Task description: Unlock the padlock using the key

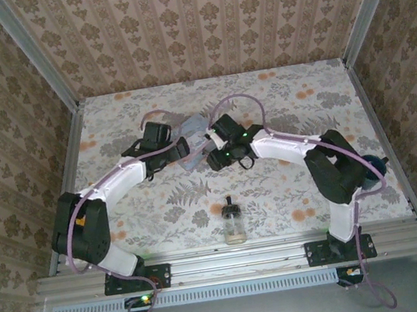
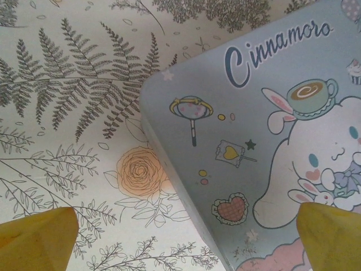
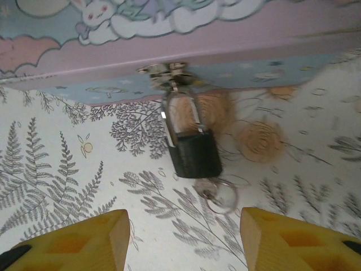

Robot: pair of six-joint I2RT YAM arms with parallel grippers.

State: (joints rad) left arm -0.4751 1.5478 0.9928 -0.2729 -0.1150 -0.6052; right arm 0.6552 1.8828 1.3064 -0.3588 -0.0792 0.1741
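Padlock (image 3: 194, 152): tiny, rigid, likely light, dangles off tin (image 2: 254, 113) hasp. Pinch key (image 3: 207, 192) head. Left gripper (image 2: 186, 237), right gripper (image 3: 183, 243): jaws open, empty.

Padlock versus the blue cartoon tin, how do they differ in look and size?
The padlock is dark and plain; the tin is pale blue and pink with cartoon pictures. The padlock is small; the tin is far larger, running past the right wrist view's edges. They are joined: the padlock's shackle hooks through the tin's clasp.

I am logging: floral tabletop (image 1: 277, 92) carrying blue tin (image 2: 254, 141) centrally, padlock (image 3: 196, 152) lying against it, glass bottle (image 1: 233, 222) standing toward near edge.
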